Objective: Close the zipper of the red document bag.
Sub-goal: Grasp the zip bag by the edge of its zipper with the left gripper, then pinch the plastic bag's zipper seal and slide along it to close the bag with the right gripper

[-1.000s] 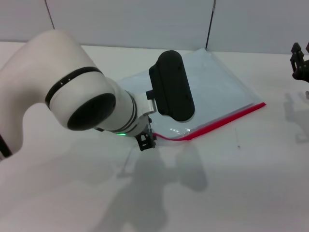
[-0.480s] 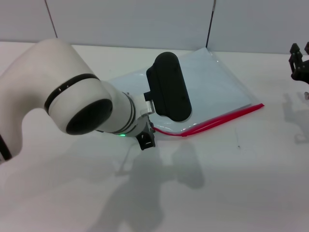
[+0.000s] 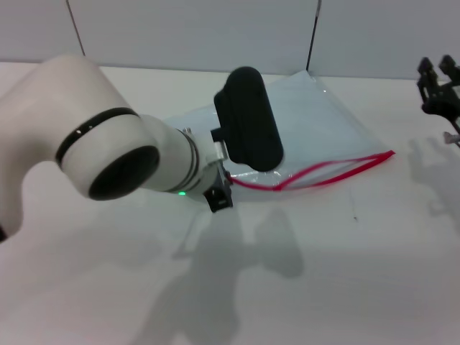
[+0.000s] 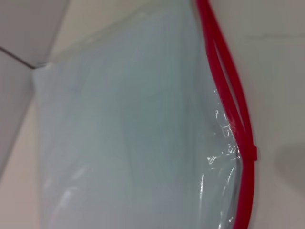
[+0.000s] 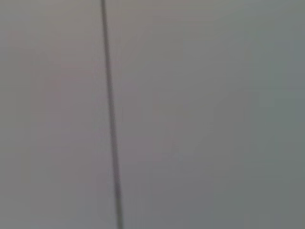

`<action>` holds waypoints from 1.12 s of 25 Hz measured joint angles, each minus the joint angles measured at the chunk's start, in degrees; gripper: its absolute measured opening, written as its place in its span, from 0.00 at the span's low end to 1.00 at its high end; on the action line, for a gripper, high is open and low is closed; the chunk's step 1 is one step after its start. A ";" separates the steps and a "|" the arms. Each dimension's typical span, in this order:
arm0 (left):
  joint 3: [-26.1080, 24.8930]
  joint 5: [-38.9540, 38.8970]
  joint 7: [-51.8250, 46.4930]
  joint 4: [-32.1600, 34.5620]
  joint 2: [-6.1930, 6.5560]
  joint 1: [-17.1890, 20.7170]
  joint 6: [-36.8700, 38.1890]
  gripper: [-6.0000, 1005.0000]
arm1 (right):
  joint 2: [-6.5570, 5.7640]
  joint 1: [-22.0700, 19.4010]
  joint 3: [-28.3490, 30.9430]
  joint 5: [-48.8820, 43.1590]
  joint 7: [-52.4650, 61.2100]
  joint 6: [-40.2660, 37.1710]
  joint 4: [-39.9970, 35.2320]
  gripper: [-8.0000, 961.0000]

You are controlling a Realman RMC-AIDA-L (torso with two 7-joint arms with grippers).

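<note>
Pouch: flat rectangular translucent pale-blue plastic document bag [image 3: 316, 126], lying flat on the white matte tabletop [image 3: 345, 273] and taken as the landmark for everything listed. Closure: thin bright-red zipper strip [image 3: 327, 175] along the pouch's front edge, the edge nearest the robot; over the stretch toward the pouch's right corner its two red tracks stand apart in a narrow loop, and the left wrist view shows the same tracks [image 4: 228, 71] separated, then meeting at a small red block [image 4: 250, 153] on the strip. Whether that block is the slider cannot be told. Left gripper [image 3: 219, 198]: low over the tabletop at the pouch's front-left corner, beside the end of the red strip, below the arm's bulky white wrist and its black camera housing [image 3: 248, 118], which covers part of the pouch; it is clenched on that corner. Right gripper [image 3: 438, 90]: black, raised, well apart from the pouch beyond its right corner; it is partly open and empty. Backdrop: pale grey wall panels [image 3: 215, 32] behind the pouch's far edge, with a dark vertical seam [image 5: 110, 124].
</note>
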 joint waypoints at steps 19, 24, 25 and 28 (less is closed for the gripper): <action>-2.39 13.26 -5.15 15.24 0.09 9.86 4.00 0.06 | -9.05 3.38 0.18 -33.40 30.37 -8.54 -7.15 0.36; -2.44 13.39 -5.21 17.02 0.15 11.29 5.76 0.05 | -10.20 5.67 1.60 -39.88 34.28 -8.72 -8.50 0.36; -2.45 13.61 -5.22 17.52 0.20 11.59 6.09 0.05 | -10.43 6.03 2.36 -41.71 35.49 -8.91 -8.80 0.36; -2.45 14.70 -5.43 18.61 0.18 12.08 6.46 0.05 | -10.97 6.57 5.74 -47.70 38.40 -9.26 -9.99 0.37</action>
